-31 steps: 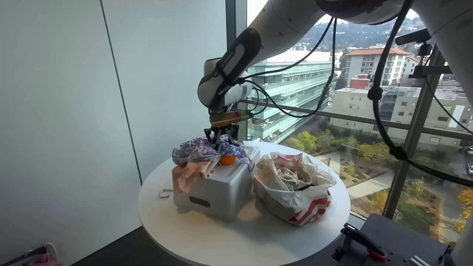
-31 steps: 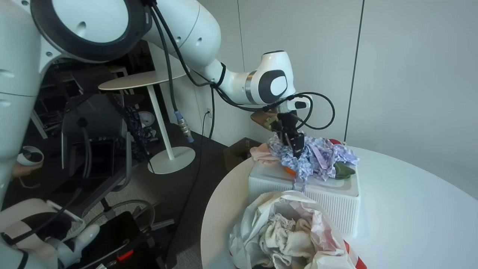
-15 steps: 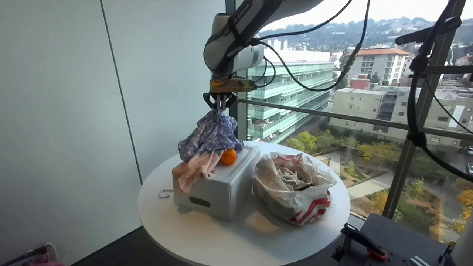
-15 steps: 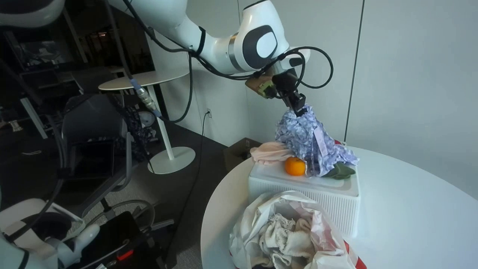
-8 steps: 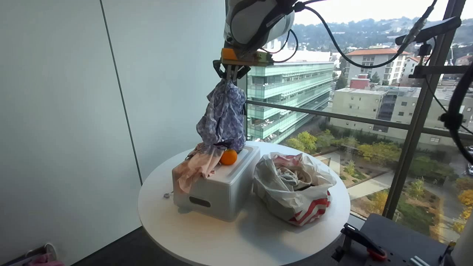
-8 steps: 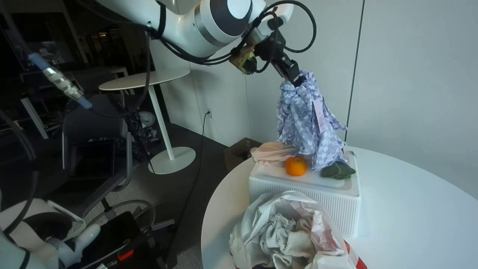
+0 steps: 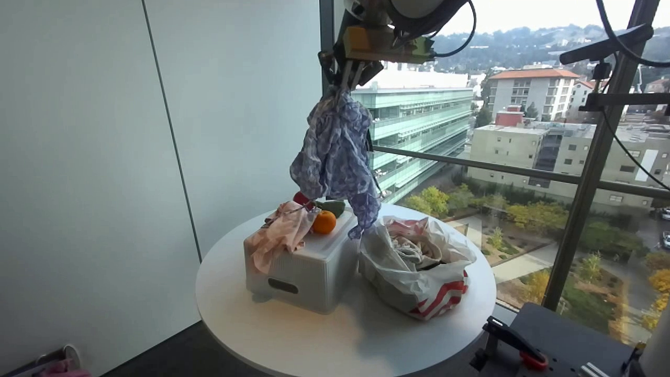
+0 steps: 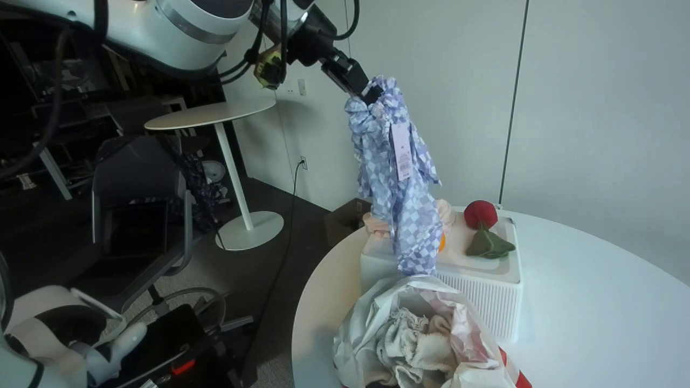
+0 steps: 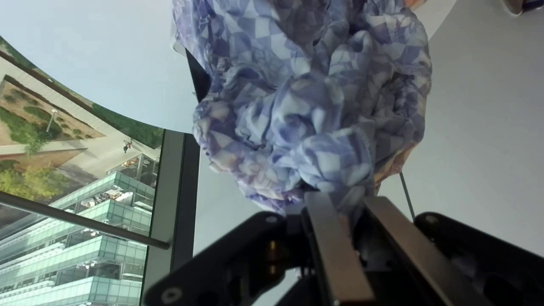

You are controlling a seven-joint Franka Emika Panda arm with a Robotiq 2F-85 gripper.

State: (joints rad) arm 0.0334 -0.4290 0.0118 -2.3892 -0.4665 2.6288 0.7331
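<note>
Since a second ago the checkered cloth (image 7: 335,149) has risen and swung sideways; it hangs below my gripper (image 7: 345,88), its bunched top pinched between the jaws. I see its long axis near vertical, slightly slanted, the tail dangling by the edge of the white crate (image 7: 314,285), close to the plastic bag (image 7: 391,285); whether they touch I can't tell. On the crate sit an orange (image 7: 324,222), a red piece (image 8: 481,214) and a green piece (image 8: 489,245).

Above the black gripper (image 8: 373,94), the arm (image 8: 129,32) is glossy white, ringed by a grey band (image 8: 200,32); nearer the gripper sit an orange and yellow-green casing (image 7: 366,44) and black cables (image 7: 475,22). Pale metal bars (image 9: 340,259) and round screws (image 9: 172,295) mark the gripper itself.
</note>
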